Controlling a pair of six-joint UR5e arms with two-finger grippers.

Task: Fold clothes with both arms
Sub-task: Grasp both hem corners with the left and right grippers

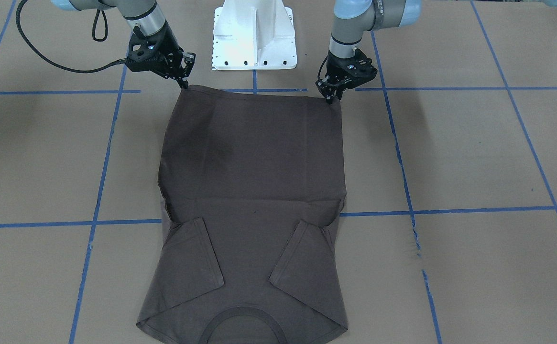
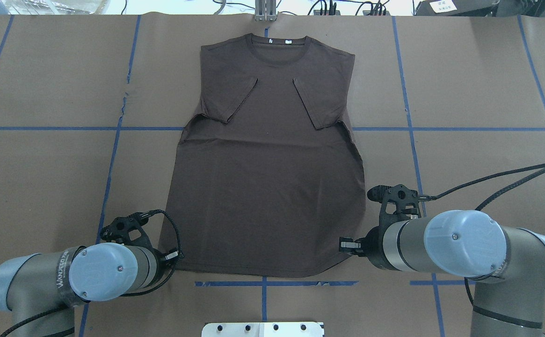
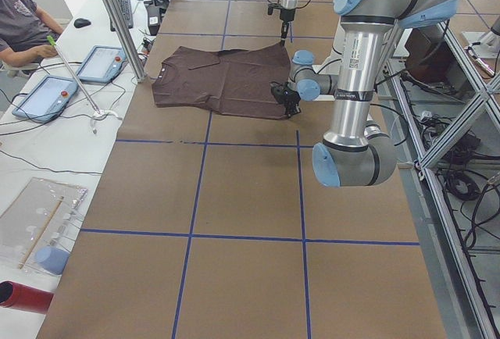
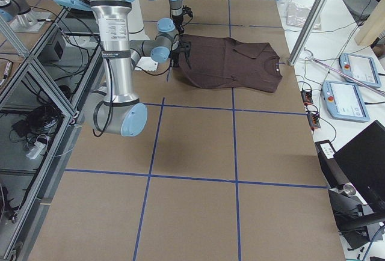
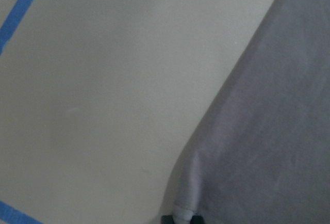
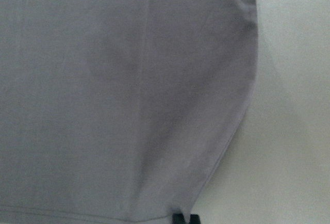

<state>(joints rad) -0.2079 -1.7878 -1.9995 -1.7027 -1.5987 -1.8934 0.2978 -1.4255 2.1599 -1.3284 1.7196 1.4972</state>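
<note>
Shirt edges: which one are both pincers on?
The hem, the straight edge on the robot's side: the right pincer grips one corner, and the left pincer is closing on the other. The collar edge lies at the far end.

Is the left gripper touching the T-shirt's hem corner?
Touching. The left wrist view shows the hem corner of the T-shirt running down between the two fingertips of the left gripper, which are closing on the fabric.

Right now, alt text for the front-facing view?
A dark brown T-shirt lies on the brown table with one hem corner held up, sleeves folded in, collar nearest the camera. At its far hem, the right pincer pinches one corner and the left pincer is closing on the other, flanking the white base.
</note>
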